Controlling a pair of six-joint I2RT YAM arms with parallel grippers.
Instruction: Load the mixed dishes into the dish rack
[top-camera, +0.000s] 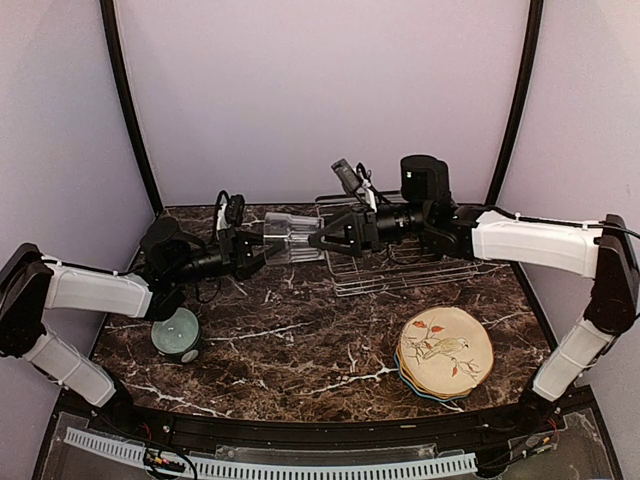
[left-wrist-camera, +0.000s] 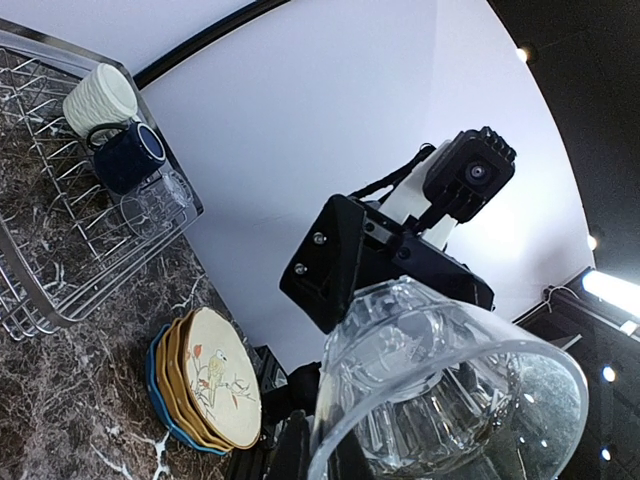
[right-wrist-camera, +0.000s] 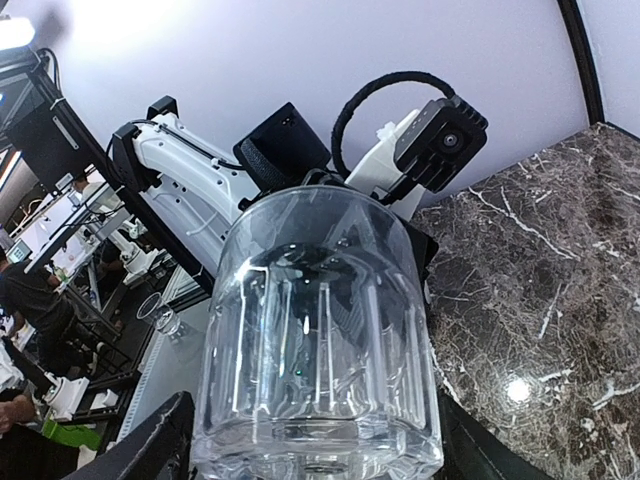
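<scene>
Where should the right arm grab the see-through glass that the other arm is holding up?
Probably around the free end of the clear glass tumbler, coming in sideways from the dish rack side. It lies on its side in the air, and the left tool pinches the other end. The right tool, open, fits one finger on each side of the round wall.

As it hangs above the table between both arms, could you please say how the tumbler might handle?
The tumbler looks smooth and glossy, so it is probably slippery. Its clear, rigid walls suggest it is stiff yet breakable if dropped on the stone table.
</scene>
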